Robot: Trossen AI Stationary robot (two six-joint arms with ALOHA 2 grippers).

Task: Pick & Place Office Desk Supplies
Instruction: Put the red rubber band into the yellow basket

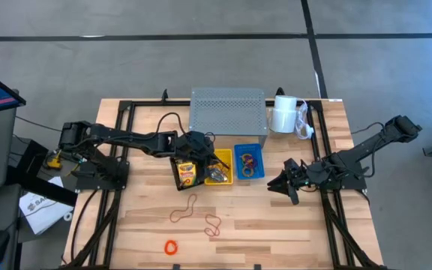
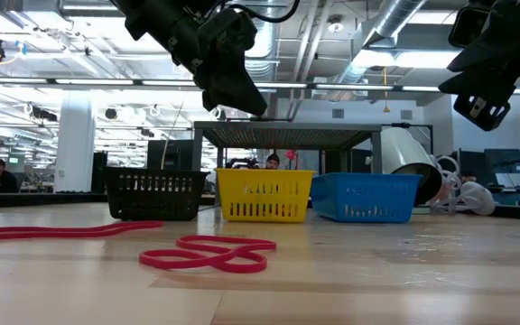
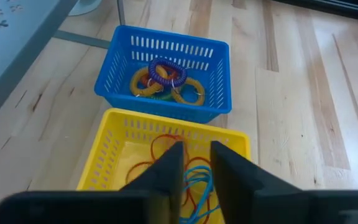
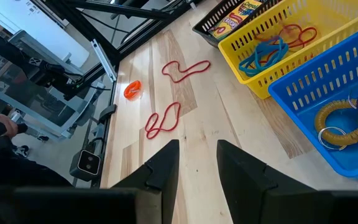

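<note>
My left gripper [image 1: 203,148] hangs open above the yellow basket [image 3: 166,121], with nothing between its fingers. Red and blue rubber bands [image 3: 194,177] lie in that basket. The black basket [image 1: 186,174] to its left holds crayon boxes [image 4: 232,15]. Two red rubber-band loops [image 1: 184,210] [image 1: 213,223] and a small orange coil [image 1: 172,247] lie flat on the wood nearer the front edge. My right gripper [image 1: 286,185] waits open above the table, to the right of the blue basket [image 1: 249,161].
The blue basket [image 3: 166,46] holds coiled rings [image 3: 163,74]. Behind the baskets stands a grey perforated riser [image 1: 227,109], with a white corded cylinder to its right. Black frame rails [image 1: 115,187] run along both table sides. Bare wood lies around the loose bands [image 4: 163,120].
</note>
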